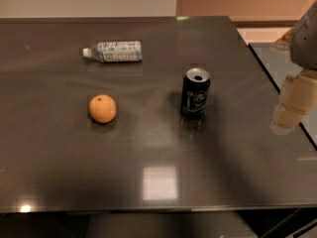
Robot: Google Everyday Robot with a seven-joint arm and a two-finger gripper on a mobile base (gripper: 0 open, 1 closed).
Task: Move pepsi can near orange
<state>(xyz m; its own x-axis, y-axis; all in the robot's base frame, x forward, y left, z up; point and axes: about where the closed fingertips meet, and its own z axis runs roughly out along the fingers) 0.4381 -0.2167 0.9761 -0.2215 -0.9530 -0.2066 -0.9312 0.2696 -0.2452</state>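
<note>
The pepsi can (pixel 195 92) is a black can with a silver top rim and a round pale logo. It stands upright right of the middle of the dark table (pixel 148 148). The orange (pixel 102 108) sits on the table to the can's left, well apart from it, its dark stem dot facing up. My gripper (pixel 287 114) hangs at the right edge of the view, over the table's right side, to the right of the can and clear of it. It holds nothing that I can see.
A clear plastic bottle (pixel 114 51) with a white label lies on its side at the back left of the table. The table's right edge runs close by the gripper, with a second grey surface (pixel 285 58) beyond it. A wall lies behind the table.
</note>
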